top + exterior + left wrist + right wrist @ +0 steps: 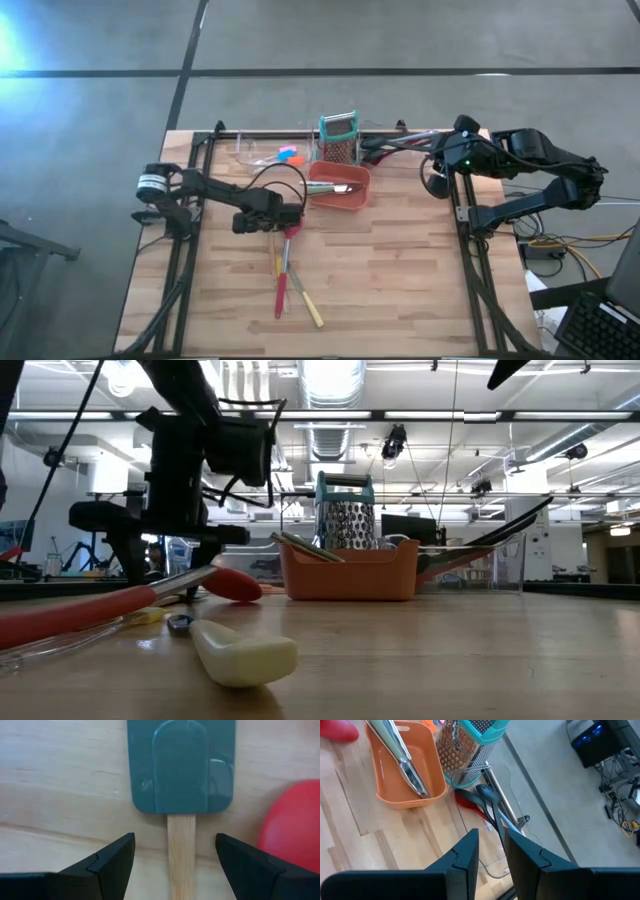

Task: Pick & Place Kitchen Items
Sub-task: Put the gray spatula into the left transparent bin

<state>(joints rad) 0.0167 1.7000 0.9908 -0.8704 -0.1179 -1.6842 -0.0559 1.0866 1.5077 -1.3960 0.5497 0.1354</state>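
A: Where does the grey-blue spatula (181,765) lie from the left gripper (175,865)?

B: Straight ahead of it. The wooden handle (181,855) runs down the middle of the gap, in line with the gripper's reach, blade at the far end. The fingers (107,862) stand wide apart, one on each side of the handle, touching nothing.

A: And from the orange bin (338,187)?

B: Just beside it, on the left arm's side, next to a red spoon (295,830).

A: The right gripper (492,852)?

B: Well beyond the bin, over the table's edge, jaws nearly together and empty. The left arm is plainly nearer.
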